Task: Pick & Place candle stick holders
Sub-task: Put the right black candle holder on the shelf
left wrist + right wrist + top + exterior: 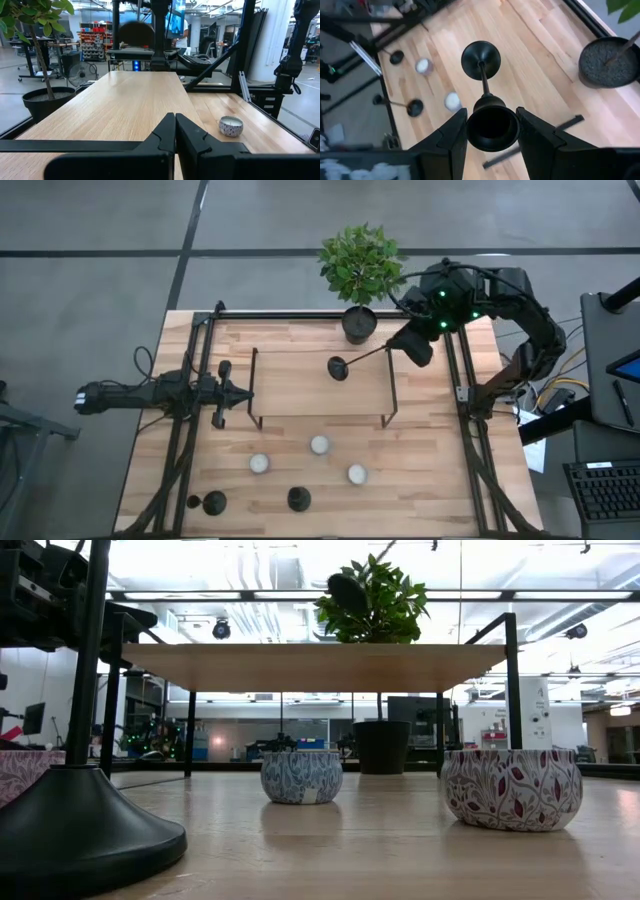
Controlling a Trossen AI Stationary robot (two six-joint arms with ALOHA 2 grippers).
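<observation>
Right gripper [492,131] holds one tall candle stick holder [352,361] above the raised shelf [300,385], near the far right corner of the worktop [430,470].

The fingers are half closed around the holder's cup, and its disc base hangs over the shelf's far part, just beside the plant pot [359,325]. Much of the shelf under it is free. The other two candle stick holders [214,502] [298,499] stand at the near edge, left of the middle. Three tealight candles [319,445] lie between them and the shelf, well apart. The left gripper [175,132] is fully closed with nothing in it, at the left edge.
</observation>
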